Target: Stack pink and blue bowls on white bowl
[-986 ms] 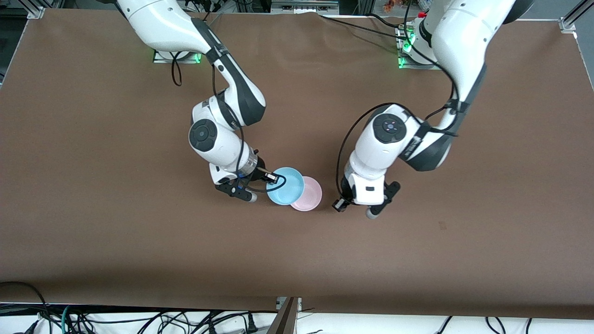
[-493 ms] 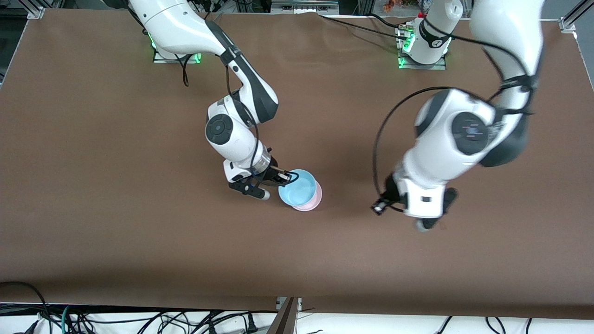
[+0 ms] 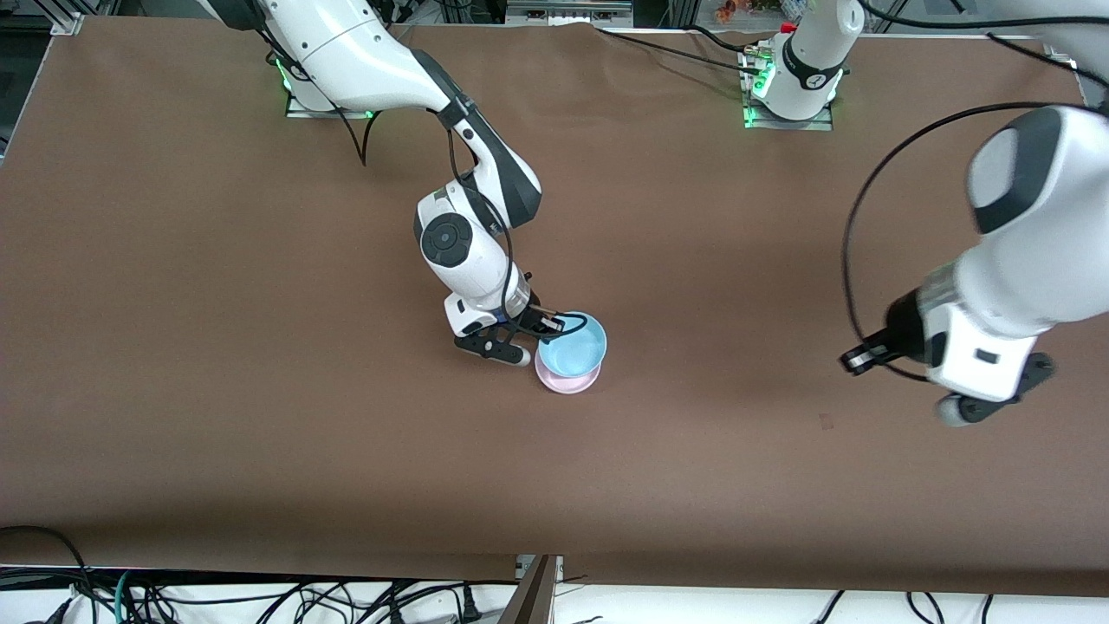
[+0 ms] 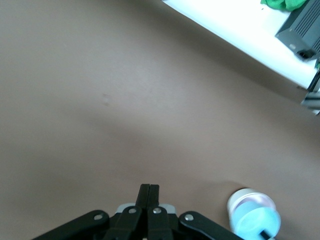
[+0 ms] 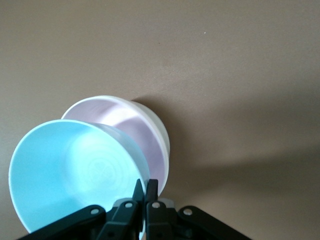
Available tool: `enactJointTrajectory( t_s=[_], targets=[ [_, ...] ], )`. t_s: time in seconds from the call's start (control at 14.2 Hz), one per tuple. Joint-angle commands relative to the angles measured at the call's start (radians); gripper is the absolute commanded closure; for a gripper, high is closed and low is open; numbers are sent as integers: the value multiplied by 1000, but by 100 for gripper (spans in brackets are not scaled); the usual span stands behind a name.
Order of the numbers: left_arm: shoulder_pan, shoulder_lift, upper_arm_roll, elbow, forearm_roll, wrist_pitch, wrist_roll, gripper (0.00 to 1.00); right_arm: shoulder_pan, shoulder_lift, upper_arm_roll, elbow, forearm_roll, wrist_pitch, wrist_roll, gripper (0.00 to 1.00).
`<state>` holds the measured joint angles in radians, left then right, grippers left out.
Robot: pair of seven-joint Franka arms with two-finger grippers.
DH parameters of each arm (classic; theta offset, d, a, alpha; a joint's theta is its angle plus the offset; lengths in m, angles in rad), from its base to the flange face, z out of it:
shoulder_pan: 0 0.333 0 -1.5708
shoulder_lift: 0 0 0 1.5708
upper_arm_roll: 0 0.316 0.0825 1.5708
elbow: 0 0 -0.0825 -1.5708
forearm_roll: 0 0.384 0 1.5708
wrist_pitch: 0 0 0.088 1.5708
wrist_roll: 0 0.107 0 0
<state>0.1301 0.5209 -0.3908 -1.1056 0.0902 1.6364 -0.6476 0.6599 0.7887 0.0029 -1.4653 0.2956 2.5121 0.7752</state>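
Note:
My right gripper (image 3: 548, 333) is shut on the rim of the light blue bowl (image 3: 575, 347) and holds it tilted over the pale pink bowl (image 3: 565, 381). In the right wrist view the gripper (image 5: 145, 187) pinches the blue bowl (image 5: 70, 170), which overlaps the pink bowl (image 5: 131, 124). The pink bowl sits nested in the white bowl (image 5: 163, 139), of which only the pale outer wall shows. My left gripper (image 3: 969, 404) is shut and empty, raised over bare table toward the left arm's end. Its wrist view shows the shut gripper (image 4: 149, 189) and, far off, the blue bowl (image 4: 256, 223).
The brown table (image 3: 260, 433) has open surface all around the bowls. A white ledge (image 4: 240, 20) with a dark box (image 4: 302, 30) shows past the table edge in the left wrist view. Cables (image 3: 260, 598) hang below the table edge nearest the front camera.
My right gripper carried the blue bowl from beside the pink bowl to over it. My left arm swung up and away from the bowls toward its own end of the table.

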Motion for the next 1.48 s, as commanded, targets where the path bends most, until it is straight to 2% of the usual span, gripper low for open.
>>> enactJointTrajectory(
  t_s=[0.0, 0.42, 0.7, 0.77, 1.2, 1.27, 1.34, 1.41],
  targets=[
    [25, -59, 4, -54, -6, -76, 164, 100, 9, 18, -9, 33, -29, 1, 19, 100],
    [91, -185, 3, -232, 13, -58, 370, 100, 6, 18, -9, 34, -32, 1, 18, 100],
    [123, -321, 0, -485, 13, 129, 398, 100, -2, 18, -11, 34, -32, 2, 16, 100],
    [125, -334, 0, -512, 11, 149, 398, 100, -3, 18, -11, 34, -32, 2, 15, 100],
    [129, -334, -2, -517, 11, 152, 398, 100, -5, 18, -11, 37, -32, 4, 18, 100],
    [129, -334, -2, -517, 10, 152, 398, 100, -5, 18, -11, 37, -30, 4, 21, 60],
    [129, -334, -2, -517, 10, 152, 398, 100, -3, 18, -11, 37, -32, 4, 19, 2],
    [128, -334, -2, -516, 10, 152, 398, 100, -3, 17, -12, 40, -32, 2, 19, 0]
  ],
)
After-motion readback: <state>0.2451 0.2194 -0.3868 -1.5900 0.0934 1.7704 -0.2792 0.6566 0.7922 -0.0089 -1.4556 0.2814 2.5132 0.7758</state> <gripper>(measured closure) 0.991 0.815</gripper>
